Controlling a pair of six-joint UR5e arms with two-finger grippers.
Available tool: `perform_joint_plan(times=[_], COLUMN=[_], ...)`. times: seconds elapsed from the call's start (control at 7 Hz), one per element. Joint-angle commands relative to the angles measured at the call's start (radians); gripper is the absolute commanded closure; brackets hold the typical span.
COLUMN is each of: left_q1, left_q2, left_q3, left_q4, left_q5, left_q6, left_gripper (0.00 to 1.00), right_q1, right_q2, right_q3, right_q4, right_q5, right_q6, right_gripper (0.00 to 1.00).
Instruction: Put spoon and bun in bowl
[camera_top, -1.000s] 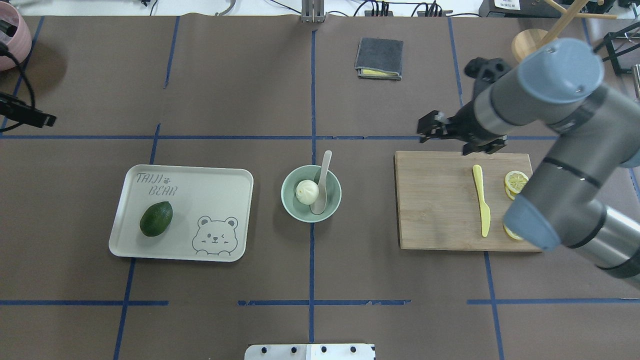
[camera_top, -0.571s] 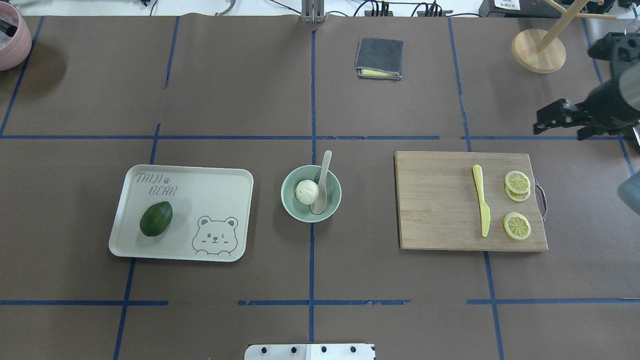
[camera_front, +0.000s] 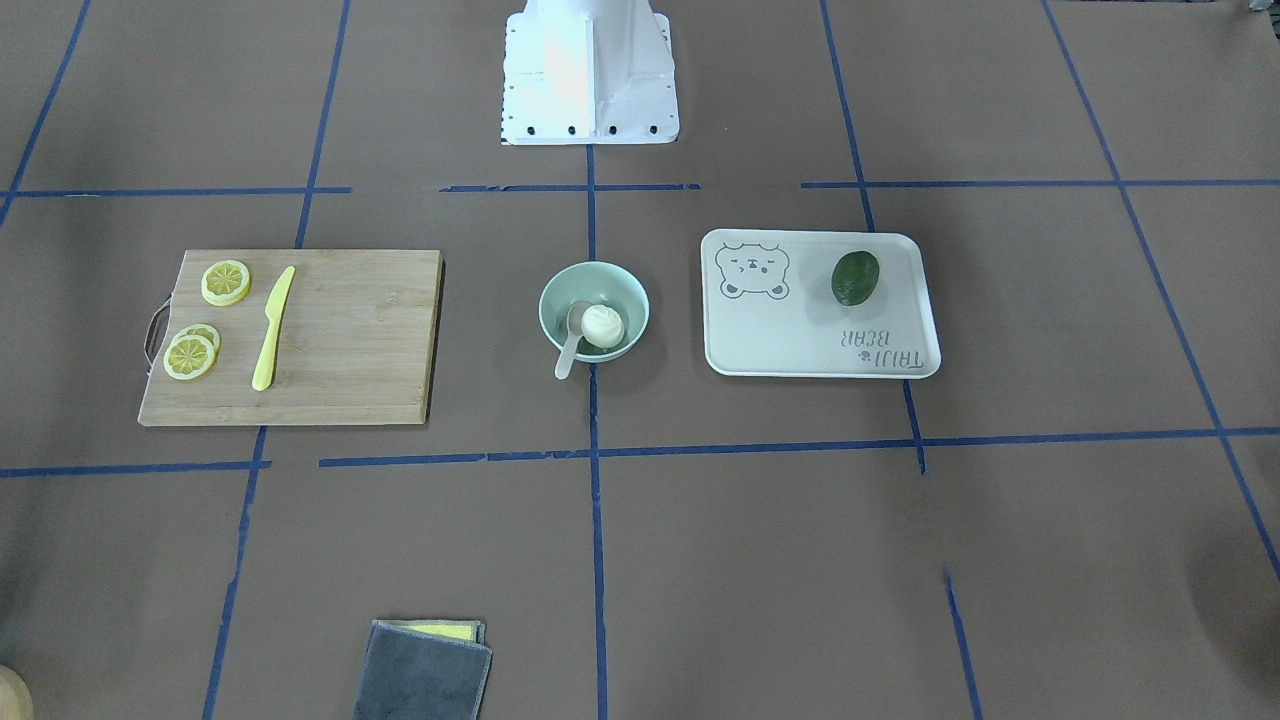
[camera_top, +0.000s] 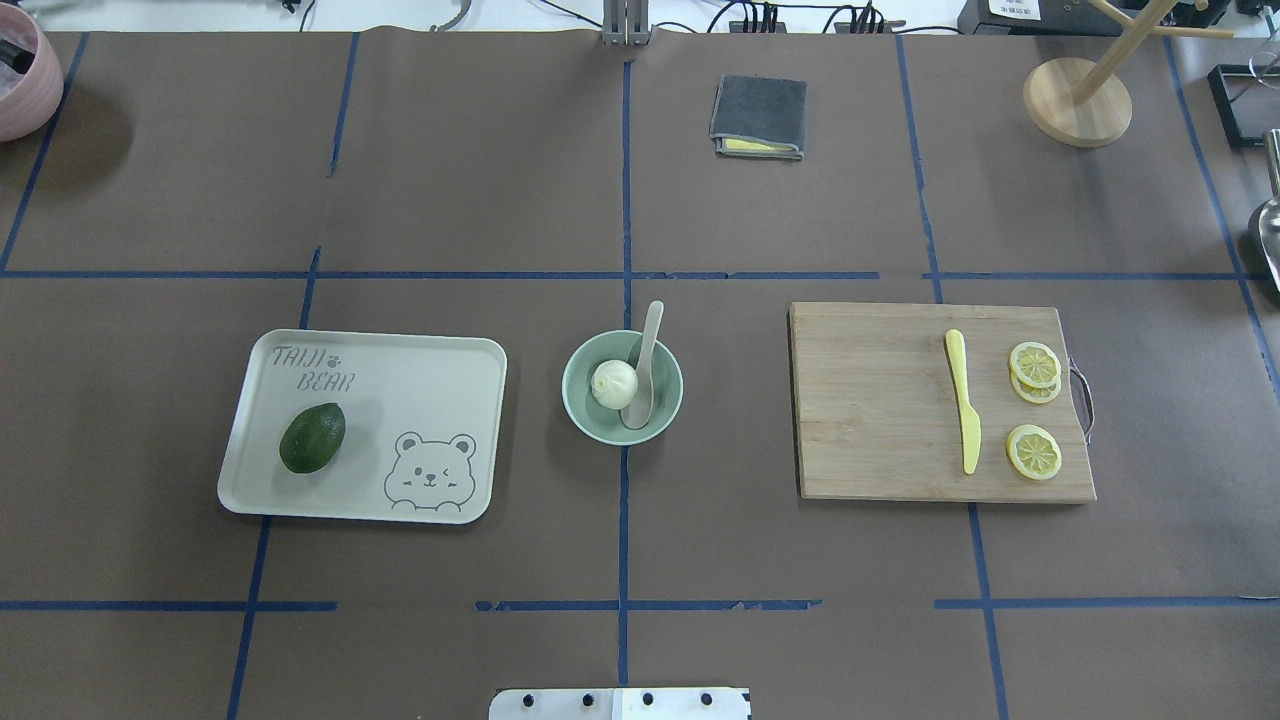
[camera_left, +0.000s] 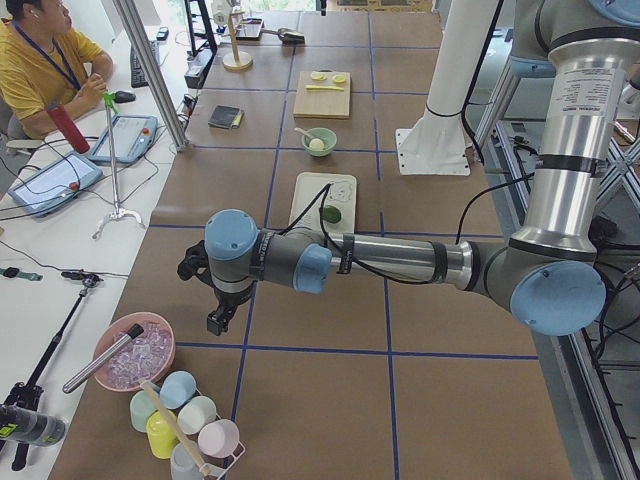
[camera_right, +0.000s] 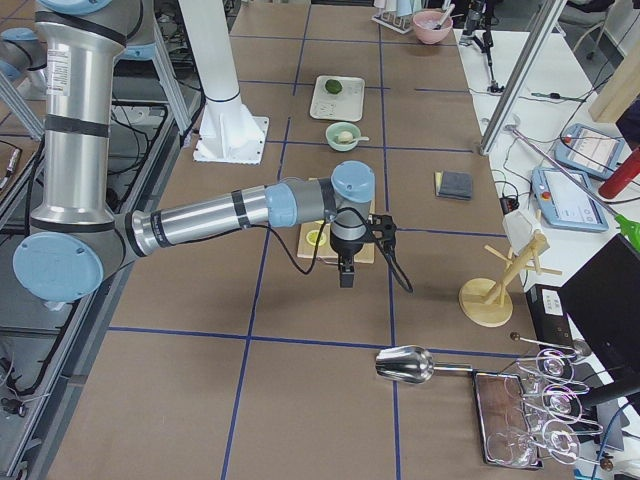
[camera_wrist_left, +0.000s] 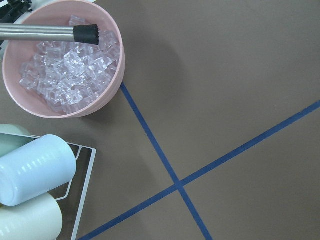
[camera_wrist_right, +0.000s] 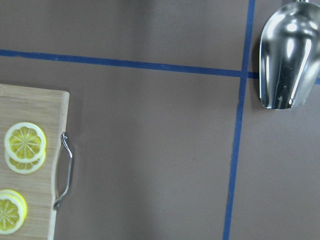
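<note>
Spoon (camera_top: 646, 365) handle overhangs bowl (camera_top: 574, 405) rim; bun (camera_top: 613, 383) sits beside scoop.

Overhead: I look down from behind the robot base (camera_top: 620, 703).
Front: I face it, sharing the bowl (camera_front: 600, 280).
Wrists: close, straight down.

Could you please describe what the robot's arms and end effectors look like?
Both the left arm and right arm are silver-grey tubes with rounded pale-blue joint caps. A black cable loops along each forearm. The left end effector and right end effector are black.
</note>
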Motion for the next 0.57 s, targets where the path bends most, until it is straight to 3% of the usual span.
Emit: perform_joint_plan(times=[0.0,0.14,0.43], left_q1=[0.002,0.005,0.025], left_q2=[-0.013,0.026,0.077], left_q3=[-0.069,-0.080,-0.042], left_q4=[0.148,0.139,0.026], left_q5=[-0.036,-0.028,-0.026], left_q6=[-0.203,-0.216,-0.218], left_gripper=[0.00,0.00,0.00], right_q1=[0.053,0.070,0.069], right_q2=[-0.023,-0.034,-0.019], right_q3=[-0.075,-0.080,-0.074], right_q4=[-0.014,-0.011,-0.008], right_q5=[0.102,0.150,0.134], right_q6=[-0.061,-0.061,-0.051], right_gripper=[0.00,0.00,0.00])
